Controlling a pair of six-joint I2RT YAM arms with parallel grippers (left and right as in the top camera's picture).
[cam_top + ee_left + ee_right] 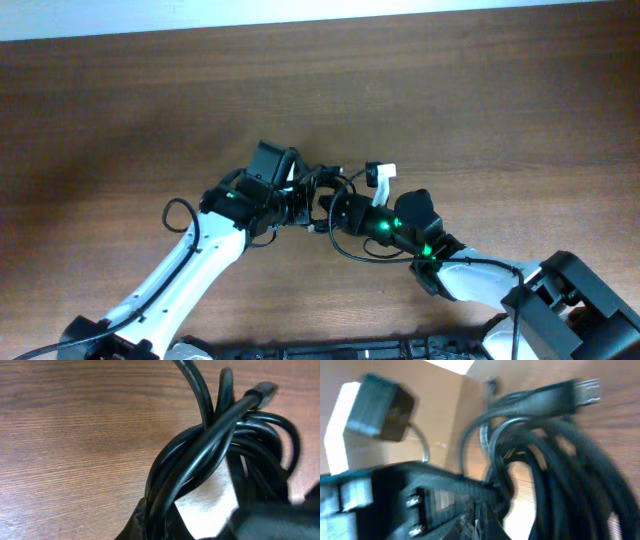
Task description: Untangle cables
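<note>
The cables [326, 188] are a tangled black bundle at the table's middle, held between both arms, with a silver-white tip [383, 173] sticking out to the right. My left gripper [300, 205] is shut on several strands at the bundle's left. In the left wrist view the looped cables [200, 455] rise from its jaws [160, 530], with a small plug [265, 389] at the top right. My right gripper [336, 212] grips the bundle's right side. Its view is blurred and shows the cables [555, 460], a silver plug [586, 390] and its jaws [495, 520].
The brown wooden table [120, 110] lies all round the bundle. The left arm's black wrist camera shows at the upper left of the right wrist view. The arms' bases and their thicker wires [350, 350] sit along the front edge.
</note>
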